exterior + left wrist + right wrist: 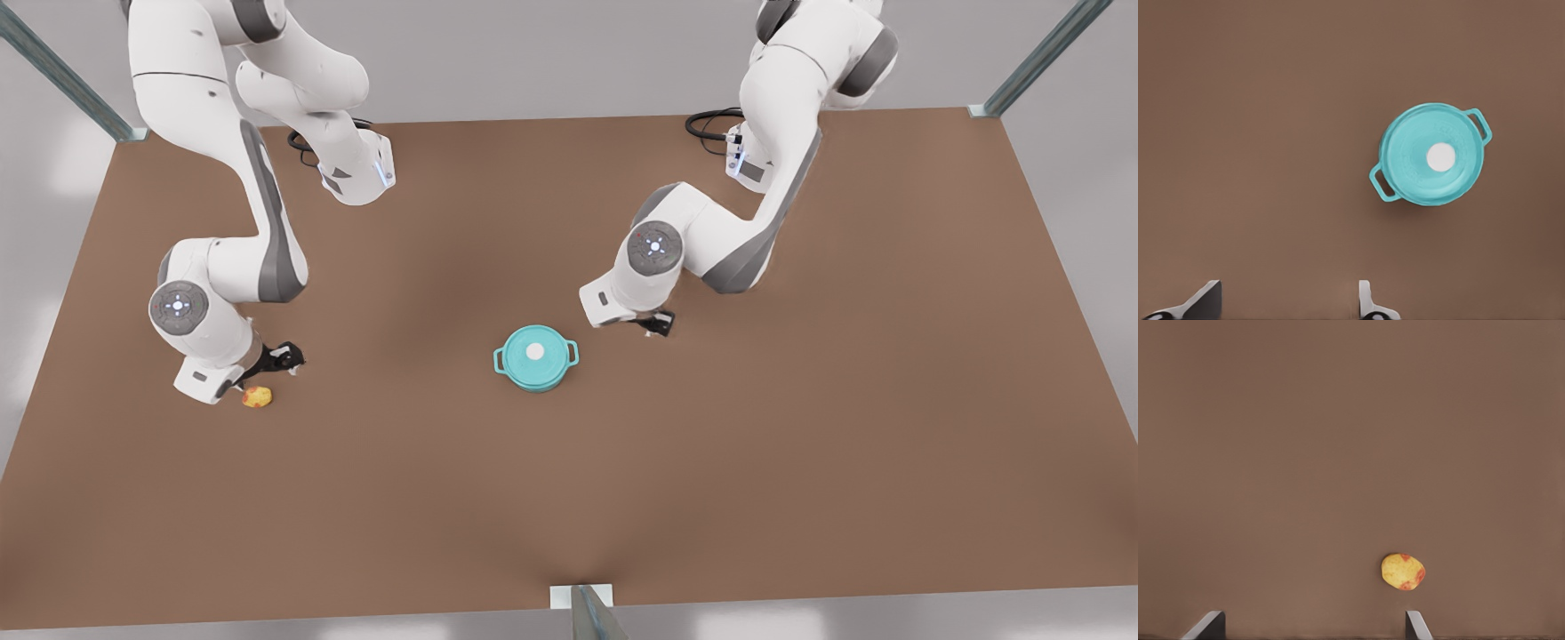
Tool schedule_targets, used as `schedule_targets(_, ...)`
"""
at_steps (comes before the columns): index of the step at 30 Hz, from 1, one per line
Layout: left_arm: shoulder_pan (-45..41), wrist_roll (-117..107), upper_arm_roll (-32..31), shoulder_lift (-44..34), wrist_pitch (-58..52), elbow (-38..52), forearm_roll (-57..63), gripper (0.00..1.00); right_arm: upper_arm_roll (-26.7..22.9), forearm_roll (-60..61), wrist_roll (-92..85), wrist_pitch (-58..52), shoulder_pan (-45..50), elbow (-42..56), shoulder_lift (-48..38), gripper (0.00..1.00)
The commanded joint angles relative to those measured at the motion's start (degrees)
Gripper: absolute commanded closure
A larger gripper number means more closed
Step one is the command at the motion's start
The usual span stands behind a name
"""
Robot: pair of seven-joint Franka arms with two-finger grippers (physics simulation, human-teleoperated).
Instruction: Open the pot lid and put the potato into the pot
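The teal pot [540, 380] stands mid-table with its pot lid [524, 345] resting on it, white knob at the centre. In the left wrist view the lid [1408, 163] covers the pot [1381, 185], so the inside is hidden. My left gripper [658, 325] hangs open above the table a short way to the front view's right of the pot, its fingertips [1210, 300] apart. The yellow-orange potato [258, 396] [1403, 571] lies at the front view's left. My right gripper [286, 359] hovers open just beside it, fingertips [1414, 624] wide and holding nothing.
The brown table [800, 462] stretches wide around both things. Metal frame posts [587, 613] stand at the near edge and at the far corners. Black cables [711, 120] lie by each arm's base.
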Motion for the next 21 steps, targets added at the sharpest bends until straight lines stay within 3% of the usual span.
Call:
schedule_targets(1, -4.1, -41.9, 0.0, 4.0, 5.6, 2.4, 6.0, 0.00, -0.7, 2.0, 41.4, 0.3, -1.3, -0.4, -0.2, 0.00)
schedule_targets(6, -10.7, -58.0, 0.1, 13.9, 12.5, 10.9, 9.0, 0.00, -0.9, 7.7, 55.2, 4.8, -2.6, -5.8, -0.7, 0.00)
schedule_targets(12, -11.9, -59.4, 2.3, 18.4, 22.3, 11.3, 12.5, 0.00, -0.9, 10.0, 62.8, 17.3, -3.9, -5.9, 5.1, 0.00)
schedule_targets(21, -13.3, -59.7, 2.2, 21.4, 23.4, 11.7, 14.8, 0.00, -0.8, 9.4, 62.7, 21.5, -7.5, -3.5, 10.2, 0.00)
